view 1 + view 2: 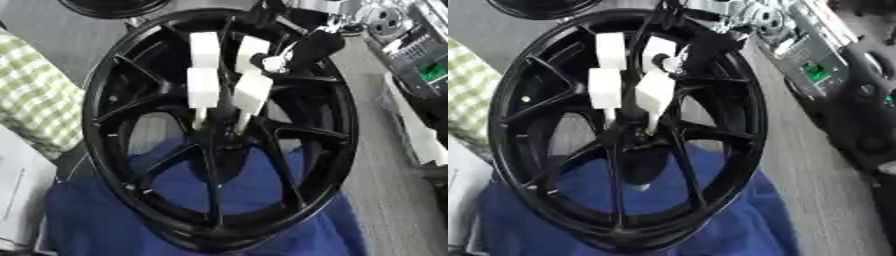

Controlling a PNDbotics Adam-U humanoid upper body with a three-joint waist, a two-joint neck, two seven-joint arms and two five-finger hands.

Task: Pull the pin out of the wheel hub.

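Wheel hub [219, 135], right hand [229, 75] over centre

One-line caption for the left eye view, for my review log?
Black and silver robot hand reaching down over the black wheel hub, which rests on a blue cloth.

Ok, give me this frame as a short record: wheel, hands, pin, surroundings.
wheel: black, spoked, resting on a blue cloth
right hand: black and silver, comes in from the top, reaching down to the hub
left hand: not in view
pin: cannot be made out at the hub; whether it is out cannot be told
surroundings: green checked cloth at the left, grey floor at the right
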